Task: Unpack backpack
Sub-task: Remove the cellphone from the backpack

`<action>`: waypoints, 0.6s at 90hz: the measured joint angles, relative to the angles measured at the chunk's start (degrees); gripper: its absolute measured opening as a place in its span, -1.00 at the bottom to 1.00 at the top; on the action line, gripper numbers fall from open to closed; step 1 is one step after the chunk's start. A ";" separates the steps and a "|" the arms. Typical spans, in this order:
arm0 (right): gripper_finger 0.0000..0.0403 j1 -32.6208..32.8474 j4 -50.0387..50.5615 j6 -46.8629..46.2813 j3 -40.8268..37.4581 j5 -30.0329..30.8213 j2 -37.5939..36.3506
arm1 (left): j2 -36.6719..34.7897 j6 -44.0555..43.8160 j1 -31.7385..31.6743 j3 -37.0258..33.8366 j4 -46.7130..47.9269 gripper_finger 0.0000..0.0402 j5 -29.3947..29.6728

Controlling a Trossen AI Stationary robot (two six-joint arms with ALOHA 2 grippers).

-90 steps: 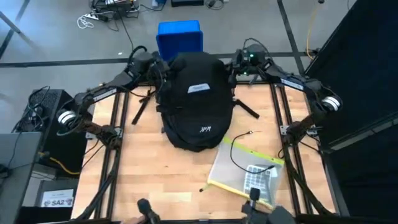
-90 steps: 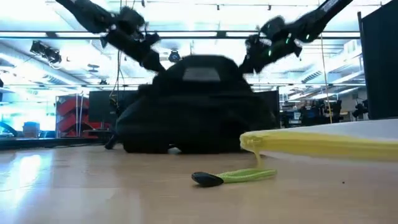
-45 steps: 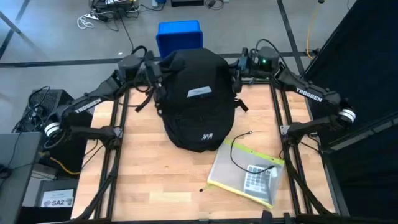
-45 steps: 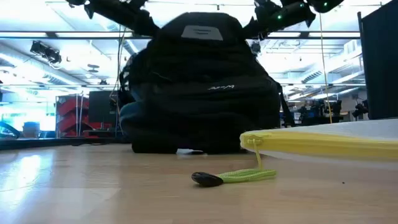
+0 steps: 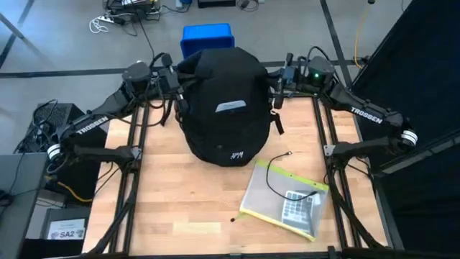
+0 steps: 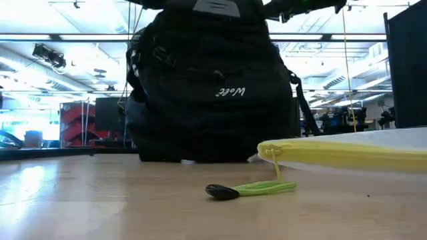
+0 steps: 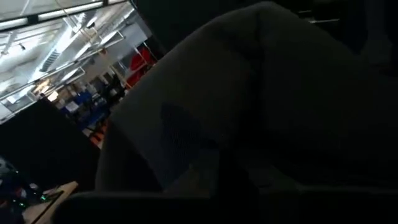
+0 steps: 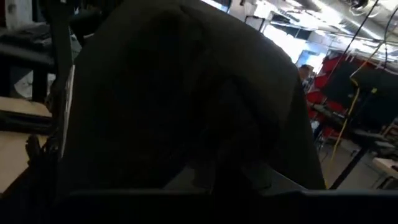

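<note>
The black backpack (image 5: 223,108) stands tipped up at the table's far middle, white label (image 5: 230,106) and logo (image 5: 236,153) facing up. In the low view the backpack (image 6: 210,87) rests its lower end on the table. My left gripper (image 5: 178,83) is at its left side and my right gripper (image 5: 277,83) at its right side, both near the raised far end. Black fabric fills the left wrist view (image 7: 249,93) and the right wrist view (image 8: 186,93), hiding the fingers. My left gripper is on the backpack's left side near its raised far end (image 5: 187,85), coming level from the table's left. The fabric hides the fingers and the part held. The backpack's far end is up and its near end is on the table. My right gripper is on the backpack's right side near the raised far end (image 5: 270,85), coming level from the table's right. The fabric hides the place of contact. A black strap (image 5: 277,122) hangs slack below it.
A clear pouch with a yellow edge (image 5: 284,201) lies at the near right with a black cable (image 5: 277,169) across it. A small green-and-black item (image 6: 250,189) lies near the front edge. A blue box (image 5: 208,39) stands beyond the far edge.
Both grippers have gone up with the backpack's far end. The backpack has tipped from lying flat to standing steeply; its near end has stayed on the table and drawn a little toward the far edge.
</note>
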State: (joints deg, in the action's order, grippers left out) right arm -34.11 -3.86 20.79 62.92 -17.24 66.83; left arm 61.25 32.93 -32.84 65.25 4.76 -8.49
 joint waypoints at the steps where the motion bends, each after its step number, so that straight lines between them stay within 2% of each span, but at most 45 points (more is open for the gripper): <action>1: -1.00 0.04 0.05 0.00 0.00 0.03 -0.03 | 0.00 0.00 0.00 0.00 0.13 -1.00 0.06; 14: -1.00 1.10 0.04 -0.02 0.00 1.09 -0.09 | 0.04 -0.38 0.16 0.00 1.07 -1.00 0.41; 26: -1.00 3.83 -1.29 -0.09 0.00 1.40 -0.28 | -0.24 -1.32 3.95 -0.02 0.77 -1.00 1.48; 40: -1.00 7.24 -2.37 2.06 0.09 4.54 -0.68 | 0.22 1.57 6.87 -0.06 -0.48 -1.00 7.62; 54: -1.00 9.68 -3.24 3.90 0.10 6.02 -1.97 | -0.75 3.63 8.69 -0.09 -0.71 -1.00 8.70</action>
State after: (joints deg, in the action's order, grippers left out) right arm -24.43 -7.10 24.69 63.02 -11.22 64.86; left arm 60.51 36.56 -24.15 65.16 4.06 0.21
